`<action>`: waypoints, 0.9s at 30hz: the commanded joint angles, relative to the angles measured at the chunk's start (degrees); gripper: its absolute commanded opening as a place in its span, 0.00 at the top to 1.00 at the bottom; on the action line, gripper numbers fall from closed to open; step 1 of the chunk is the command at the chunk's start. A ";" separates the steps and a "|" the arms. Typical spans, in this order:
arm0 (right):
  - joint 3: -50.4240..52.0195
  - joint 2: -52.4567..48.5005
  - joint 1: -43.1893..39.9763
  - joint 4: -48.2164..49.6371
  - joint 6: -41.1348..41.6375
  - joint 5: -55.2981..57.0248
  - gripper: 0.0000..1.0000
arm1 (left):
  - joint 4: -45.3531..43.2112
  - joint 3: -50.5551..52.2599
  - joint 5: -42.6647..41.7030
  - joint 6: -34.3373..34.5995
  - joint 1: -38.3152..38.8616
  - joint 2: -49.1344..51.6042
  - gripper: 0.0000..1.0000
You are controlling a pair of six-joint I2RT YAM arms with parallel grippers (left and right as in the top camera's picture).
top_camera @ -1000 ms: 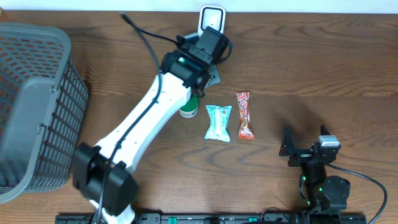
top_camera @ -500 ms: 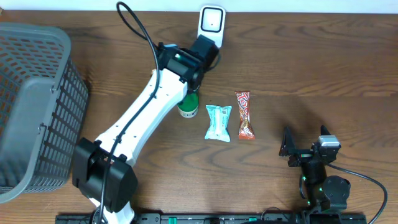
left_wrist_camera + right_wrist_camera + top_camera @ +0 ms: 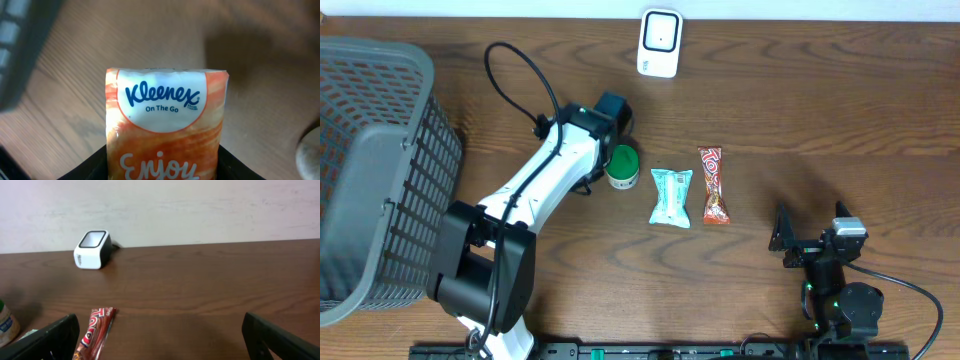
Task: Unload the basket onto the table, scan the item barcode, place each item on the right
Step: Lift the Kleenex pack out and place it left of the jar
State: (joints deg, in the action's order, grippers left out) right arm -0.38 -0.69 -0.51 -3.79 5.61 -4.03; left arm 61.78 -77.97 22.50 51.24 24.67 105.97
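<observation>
My left jaws, half closed, grip the Kleenex pack (image 3: 165, 125) by one end, leaving its faces free for the scanner (image 3: 660, 42) at the rear edge of the tabletop (image 3: 840, 110); my right jaws gape empty.

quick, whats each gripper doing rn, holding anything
Left gripper: closed on the Kleenex tissue pack.
Right gripper: open, holding nothing.

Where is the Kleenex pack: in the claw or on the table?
In the claw: the left gripper clamps the Kleenex pack from both sides.
</observation>
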 commanded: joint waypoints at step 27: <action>0.07 0.31 0.20 -0.22 -0.48 0.09 0.01 | -19.04 10.32 -12.44 16.81 0.37 0.70 0.39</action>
State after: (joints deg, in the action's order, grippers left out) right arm -0.38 -0.69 -0.51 -3.79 5.61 -4.03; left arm 42.72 -68.03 10.11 65.41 24.86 105.93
